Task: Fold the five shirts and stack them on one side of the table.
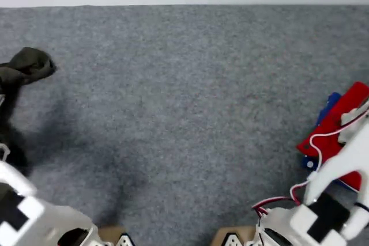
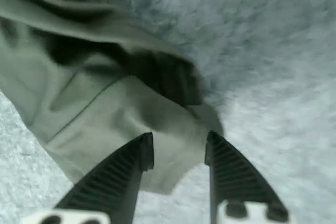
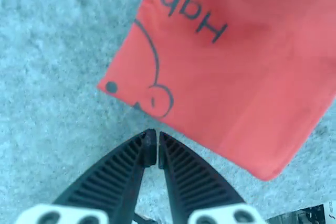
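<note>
Grey felt covers the table [image 1: 190, 84]. A crumpled olive shirt [image 1: 26, 66] lies at its left edge. The shirt's long axis runs along that edge, with a bunched end pointing toward the far side and the rest trailing toward the near-left corner.

The left gripper [image 2: 178, 148] hangs over this olive shirt [image 2: 105, 103], its jaws spread apart and gripping nothing.

At the right edge, a folded red shirt [image 1: 337, 120] rests on a blue shirt [image 1: 331, 101]. It sits askew, its long axis slanting from the near side toward the far right.

The right gripper [image 3: 153, 145] is clenched on nothing, jaws pressed together, with its tips over bare felt just beside the printed red shirt [image 3: 236, 61].
</note>
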